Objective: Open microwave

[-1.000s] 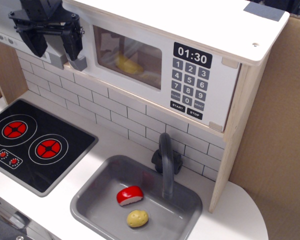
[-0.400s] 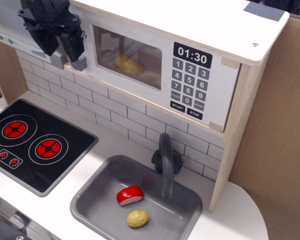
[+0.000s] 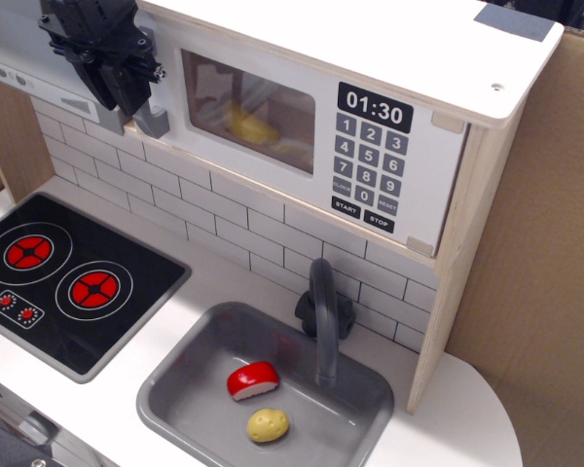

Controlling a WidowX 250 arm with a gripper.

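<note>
So the black gripper (image 3: 127, 83) has its fingers much closer together than a second ago, pinched in around the grey bar handle (image 3: 148, 109) at the left edge of the microwave (image 3: 370, 136) door. Can't tell if it's fully clamped on it. The microwave sits up top above the tiled wall, door closed, same as before. Sink (image 3: 175, 389) food hasn't budged.
</note>
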